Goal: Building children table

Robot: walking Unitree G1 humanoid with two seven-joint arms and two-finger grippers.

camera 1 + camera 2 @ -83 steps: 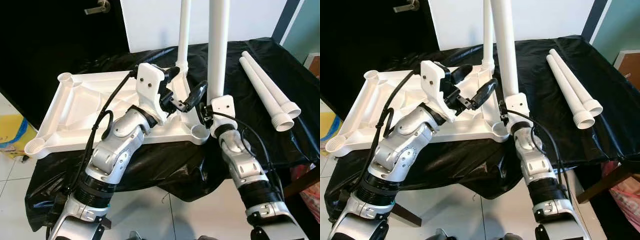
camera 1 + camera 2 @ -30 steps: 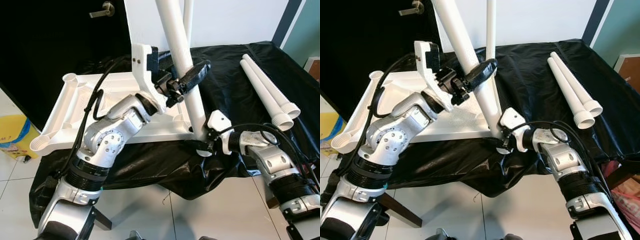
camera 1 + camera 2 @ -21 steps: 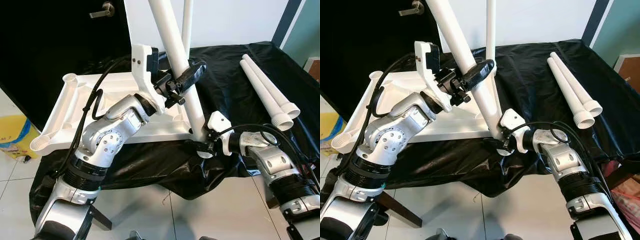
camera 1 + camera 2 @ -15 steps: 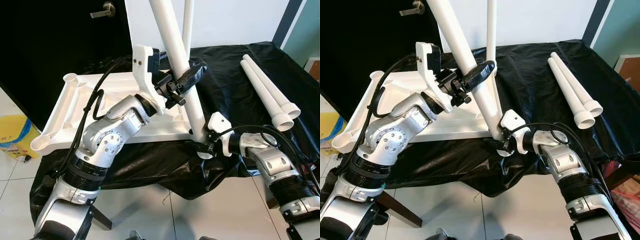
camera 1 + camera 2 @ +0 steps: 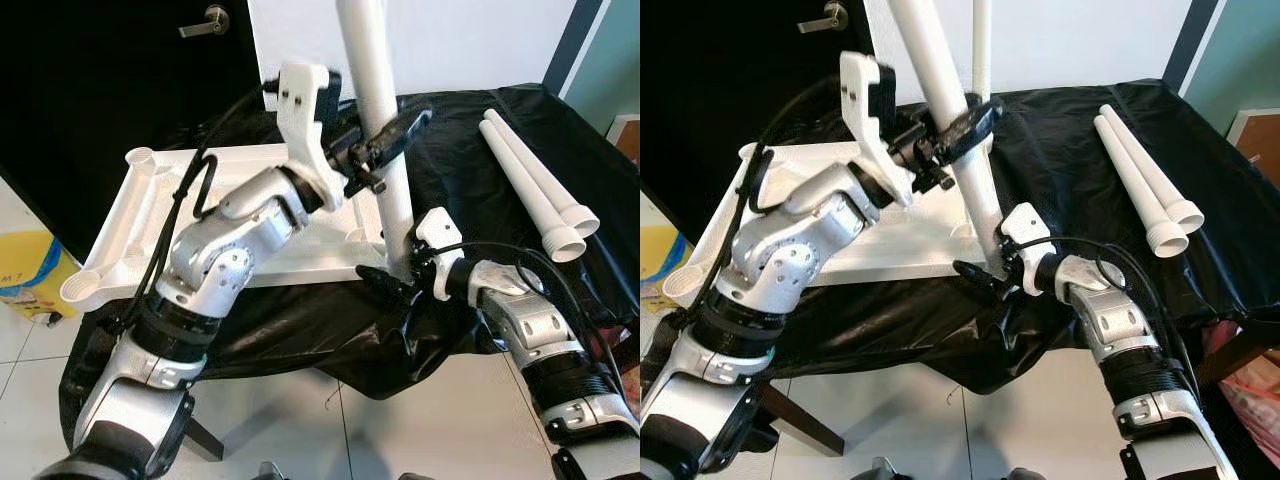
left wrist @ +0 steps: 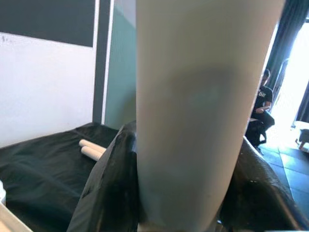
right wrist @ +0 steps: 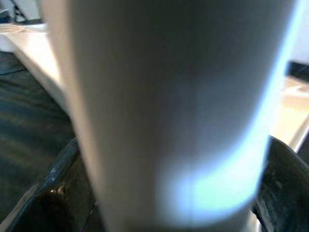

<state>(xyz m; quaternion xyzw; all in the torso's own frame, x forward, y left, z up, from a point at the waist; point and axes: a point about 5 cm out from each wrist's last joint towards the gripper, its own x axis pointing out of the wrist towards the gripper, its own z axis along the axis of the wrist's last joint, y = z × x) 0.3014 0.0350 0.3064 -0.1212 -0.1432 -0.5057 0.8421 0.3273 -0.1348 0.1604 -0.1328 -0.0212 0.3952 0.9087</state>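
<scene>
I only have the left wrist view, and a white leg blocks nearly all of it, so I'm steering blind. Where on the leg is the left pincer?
Observer: The left pincer is shut on the leg well above the upturned tabletop.
Operator: Is the right arm helping?
Observer: Yes. The right pincer grips the same leg at its foot, by the tabletop's near right corner.
Operator: Is the leg upright?
Observer: No. Its top leans toward the robot's left, while a second leg stands straight behind it.
</scene>
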